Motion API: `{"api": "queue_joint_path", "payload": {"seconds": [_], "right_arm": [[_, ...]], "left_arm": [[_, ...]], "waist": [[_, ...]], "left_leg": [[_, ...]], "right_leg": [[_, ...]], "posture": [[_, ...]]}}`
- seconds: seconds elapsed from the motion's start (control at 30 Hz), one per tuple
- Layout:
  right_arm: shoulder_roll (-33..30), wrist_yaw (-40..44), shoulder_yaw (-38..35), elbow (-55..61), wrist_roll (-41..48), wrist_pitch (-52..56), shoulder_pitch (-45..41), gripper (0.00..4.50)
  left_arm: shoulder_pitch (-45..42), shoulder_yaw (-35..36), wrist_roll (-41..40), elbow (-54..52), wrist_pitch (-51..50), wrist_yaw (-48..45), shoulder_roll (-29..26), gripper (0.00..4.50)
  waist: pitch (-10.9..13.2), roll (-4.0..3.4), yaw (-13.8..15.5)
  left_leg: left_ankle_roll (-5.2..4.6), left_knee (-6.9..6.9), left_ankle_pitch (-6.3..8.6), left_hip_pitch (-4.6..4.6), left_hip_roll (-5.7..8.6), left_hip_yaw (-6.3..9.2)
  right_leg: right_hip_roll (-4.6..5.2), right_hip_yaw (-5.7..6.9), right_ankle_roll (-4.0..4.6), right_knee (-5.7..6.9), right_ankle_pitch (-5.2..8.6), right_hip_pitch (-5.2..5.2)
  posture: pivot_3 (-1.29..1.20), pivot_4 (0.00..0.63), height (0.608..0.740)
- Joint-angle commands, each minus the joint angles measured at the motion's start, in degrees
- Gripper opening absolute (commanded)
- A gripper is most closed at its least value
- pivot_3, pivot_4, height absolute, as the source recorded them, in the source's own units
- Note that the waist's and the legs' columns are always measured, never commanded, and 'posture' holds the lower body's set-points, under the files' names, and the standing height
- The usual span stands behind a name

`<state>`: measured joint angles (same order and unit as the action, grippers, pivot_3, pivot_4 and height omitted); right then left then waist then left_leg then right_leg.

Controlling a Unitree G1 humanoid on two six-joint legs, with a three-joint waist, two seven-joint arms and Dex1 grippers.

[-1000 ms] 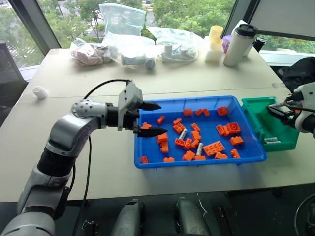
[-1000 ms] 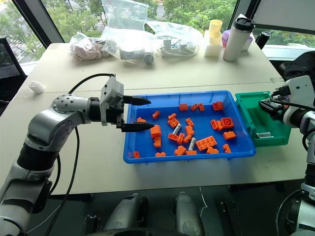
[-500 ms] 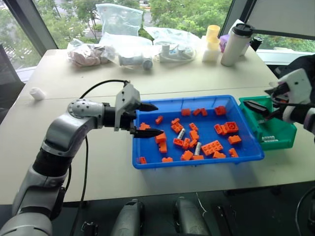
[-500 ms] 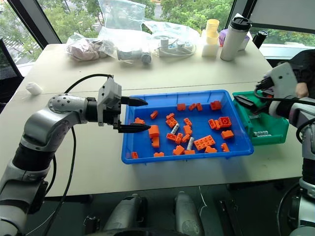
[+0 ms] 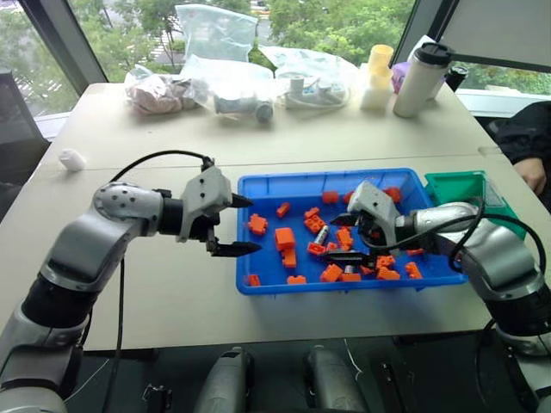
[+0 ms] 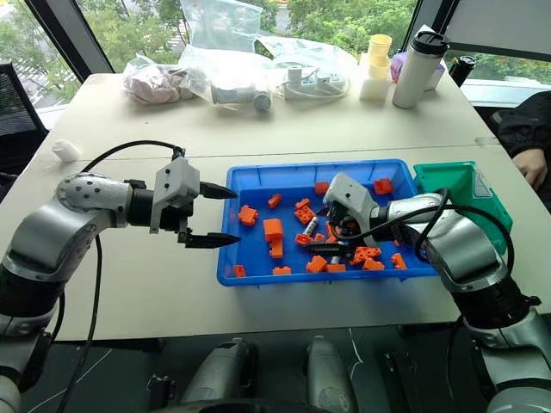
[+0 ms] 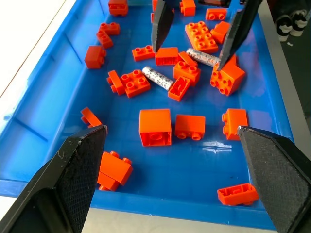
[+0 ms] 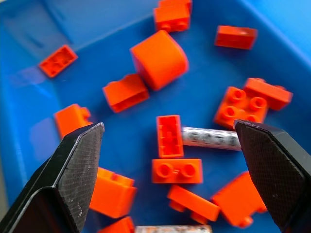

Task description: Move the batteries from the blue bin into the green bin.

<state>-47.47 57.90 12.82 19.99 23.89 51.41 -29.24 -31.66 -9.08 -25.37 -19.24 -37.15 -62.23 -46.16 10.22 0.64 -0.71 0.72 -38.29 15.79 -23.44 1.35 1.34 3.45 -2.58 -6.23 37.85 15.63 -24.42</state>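
A pale surface [image 5: 344, 142] stands before big windows [image 5: 327, 21] with green trees outside; a dark chair [image 6: 19, 129], probably, sits alongside.

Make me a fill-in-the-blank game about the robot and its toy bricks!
1. The bricks in the blue bin are all the colour ____.
2. The right pincer hangs above the ____ bin with its fingers open.
3. The left pincer hovers at the blue bin's edge, holding ____.
4. The silver batteries in the blue bin lie among the ____.

Missing words: orange; blue; nothing; bricks
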Motion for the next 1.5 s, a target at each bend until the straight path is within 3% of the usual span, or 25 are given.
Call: {"api": "queue_joint_path", "payload": {"seconds": [0.03,0.17,0.27,0.37,0.97,1.07,1.13,1.37,1.5], "right_arm": [[-0.7,1.5,0.6,1.7,0.0,-1.1,-1.4,4.42],[1.0,2.2,6.3,-2.8,-6.0,-8.4,-3.8,4.42],[2.5,2.5,7.3,-4.7,-7.2,-9.4,-5.2,3.64],[3.5,2.7,8.1,-5.9,-8.2,-10.1,-5.9,2.1],[5.0,5.6,11.9,-11.4,-15.9,-14.4,-7.4,2.1],[5.4,5.5,12.2,-11.6,-16.9,-14.7,-7.5,1.16],[5.8,5.9,12.0,-11.4,-16.8,-15.2,-7.5,0.2],[6.1,6.1,10.4,-10.2,-16.4,-15.0,-7.7,0.15],[9.9,3.2,2.5,-11.4,-10.5,-10.5,-11.2,0.15]], "left_arm": [[-0.4,2.3,-0.8,-2.0,-0.1,0.7,-0.3,4.5],[0.4,2.3,-0.5,-1.8,0.0,0.8,-0.7,4.5],[0.6,2.3,-0.4,-1.8,0.1,1.0,-0.5,4.5],[0.6,2.4,-0.6,-1.9,-0.1,1.3,-0.3,4.5],[0.4,2.2,-0.7,-1.7,-0.1,2.2,0.7,4.5],[0.4,2.3,-0.9,-1.9,-0.3,2.4,0.7,4.5],[0.4,2.3,-0.9,-2.0,-0.4,2.6,0.7,4.5],[0.1,2.2,-0.9,-2.0,-0.6,2.8,0.8,4.5],[0.0,2.2,-0.9,-1.9,-0.7,2.8,0.9,4.5]], "waist": [[0.0,0.0,0.0],[0.0,0.0,-0.2],[0.0,0.0,-0.2],[0.0,0.01,0.0],[0.0,0.01,-0.1],[0.0,0.01,-0.1],[0.0,0.01,-0.1],[0.0,0.01,-0.1],[0.0,0.0,-0.2]], "left_leg": [[0.0,0.0,0.0,0.0,0.0,0.0],[0.0,0.0,0.0,0.02,-0.01,0.0],[0.0,0.01,0.0,0.03,-0.02,0.0],[0.01,0.0,0.0,0.02,0.0,0.0],[0.01,0.0,0.0,0.02,-0.01,0.0],[0.01,0.0,0.0,0.02,-0.01,0.0],[0.01,0.0,0.0,0.02,-0.01,0.01],[0.01,0.0,0.0,0.02,-0.01,0.01],[0.01,0.0,0.0,0.02,-0.01,0.01]], "right_leg": [[0.0,0.01,0.0,0.0,0.0,0.0],[-0.02,0.02,0.0,0.0,0.0,0.0],[-0.04,0.02,0.0,0.02,0.0,-0.01],[0.0,0.02,0.0,0.02,0.0,-0.01],[-0.01,0.03,0.0,0.02,0.0,-0.01],[-0.01,0.03,0.0,0.03,0.0,-0.01],[-0.01,0.03,0.0,0.03,0.0,-0.01],[-0.01,0.03,0.0,0.03,0.0,-0.01],[-0.01,0.03,0.0,0.04,0.0,-0.01]], "posture": [[0.0,0.15,0.74],[0.0,0.15,0.74],[0.0,0.15,0.74],[0.0,0.15,0.74],[0.0,0.15,0.74],[0.0,0.15,0.74],[0.0,0.15,0.74],[0.0,0.15,0.74],[0.0,0.15,0.74]]}}
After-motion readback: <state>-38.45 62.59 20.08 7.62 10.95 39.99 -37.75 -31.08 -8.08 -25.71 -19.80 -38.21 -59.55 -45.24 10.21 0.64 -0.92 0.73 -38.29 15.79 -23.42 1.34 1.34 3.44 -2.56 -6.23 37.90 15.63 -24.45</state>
